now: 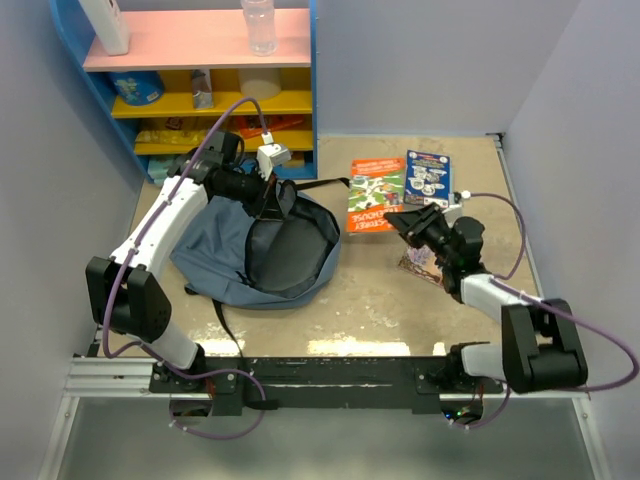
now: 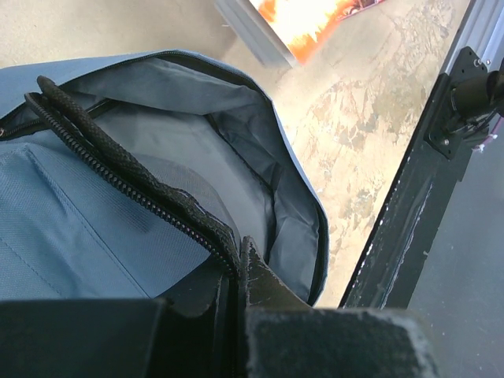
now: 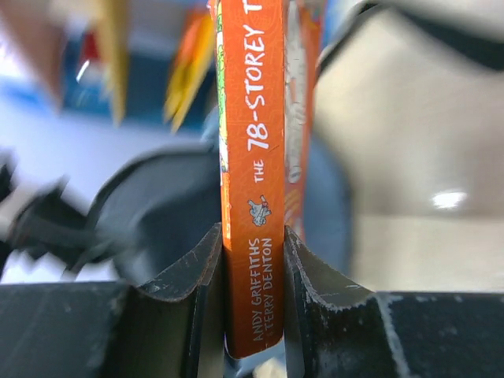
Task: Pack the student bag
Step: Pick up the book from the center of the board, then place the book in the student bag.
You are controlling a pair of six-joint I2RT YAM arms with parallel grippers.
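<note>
The student bag [image 1: 225,255], slate-blue with a grey lining, lies open on the table's left half. My left gripper [image 1: 274,193] is shut on its black zipper edge [image 2: 126,177] at the far rim and holds the mouth open, so the lining [image 2: 197,142] shows. An orange book [image 1: 376,195] is held in the air right of the bag. My right gripper [image 1: 407,222] is shut on its near corner. In the right wrist view the orange spine [image 3: 252,157] sits squeezed between both fingers, gripper [image 3: 253,248], with the bag's dark mouth [image 3: 150,213] blurred behind.
A blue book [image 1: 428,178] lies beside the orange one. A small colourful item [image 1: 418,262] lies under my right arm. A blue shelf unit [image 1: 200,70] with a bottle [image 1: 258,25] stands at the back left. A metal rail [image 1: 320,372] runs along the near edge.
</note>
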